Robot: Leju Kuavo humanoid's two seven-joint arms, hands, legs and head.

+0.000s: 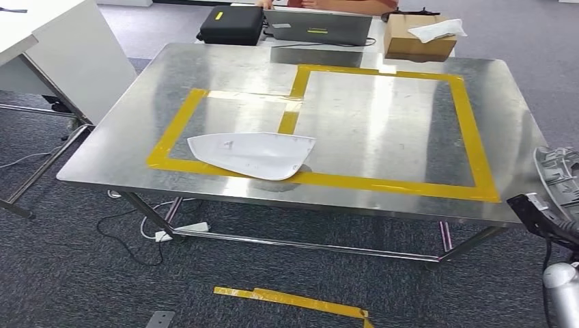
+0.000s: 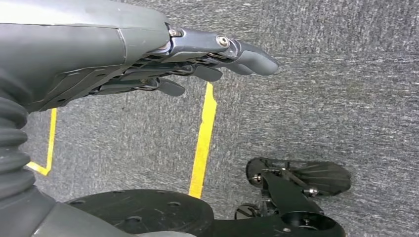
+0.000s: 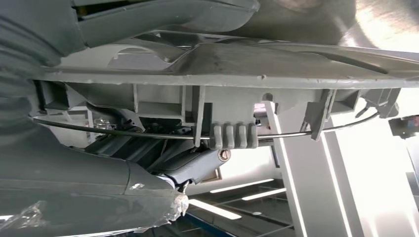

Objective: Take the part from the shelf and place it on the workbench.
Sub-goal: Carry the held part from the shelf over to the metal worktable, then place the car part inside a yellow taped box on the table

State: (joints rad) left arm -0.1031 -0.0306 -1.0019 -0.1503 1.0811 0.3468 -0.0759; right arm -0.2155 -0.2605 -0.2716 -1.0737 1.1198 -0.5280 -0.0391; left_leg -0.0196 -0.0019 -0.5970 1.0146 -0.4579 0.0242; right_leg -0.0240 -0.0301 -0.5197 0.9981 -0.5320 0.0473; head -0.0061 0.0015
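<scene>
A steel workbench (image 1: 382, 116) marked with yellow tape rectangles stands in front of me. A white curved shell part (image 1: 252, 154) lies on its near left, across the tape line. At the bench's right edge my right hand (image 1: 543, 215) holds a grey ribbed plastic part (image 1: 558, 171), off the bench top. The right wrist view shows that grey part (image 3: 222, 74) close up, with its clips and wire, and my right hand (image 3: 163, 158) wrapped around it. My left hand (image 2: 197, 59) hangs over the carpet with fingers stretched out and nothing in them.
A laptop (image 1: 317, 27), a black case (image 1: 232, 25) and a cardboard box (image 1: 418, 37) stand beyond the bench's far edge, where a person (image 1: 328, 3) sits. A white desk (image 1: 61, 48) is at left. Cables and yellow floor tape (image 1: 293, 301) lie below.
</scene>
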